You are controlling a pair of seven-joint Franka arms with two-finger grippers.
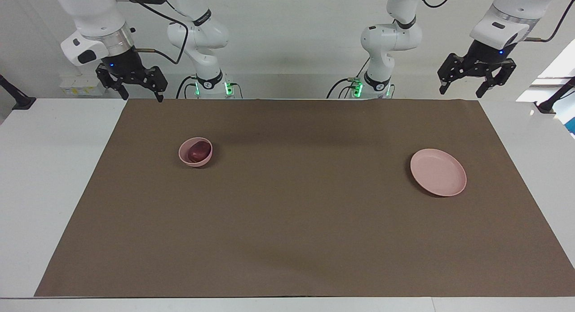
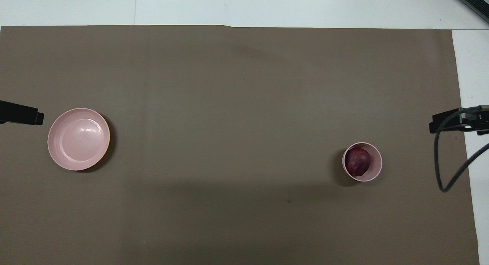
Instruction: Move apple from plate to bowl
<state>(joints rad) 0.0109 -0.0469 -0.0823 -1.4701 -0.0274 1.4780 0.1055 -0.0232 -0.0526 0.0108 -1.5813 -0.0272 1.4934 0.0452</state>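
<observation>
Facing view: right gripper (image 1: 141,95) and left gripper (image 1: 476,85) hang raised at the robots' edge of the brown mat (image 1: 296,222) — jaws apart, nothing held. The apple (image 1: 199,151) sits in the bowl (image 1: 184,157) toward the right arm's end; the plate (image 1: 438,172) lies bare, well apart, toward the left arm's end.

lower half of apple (image 1: 199,151) hidden by bowl (image 1: 195,152) wall. both arms cut off at top edge in facing view. in overhead view, only dark tips of left gripper (image 2: 21,115) and right gripper (image 2: 458,121) showing at side edges.
</observation>
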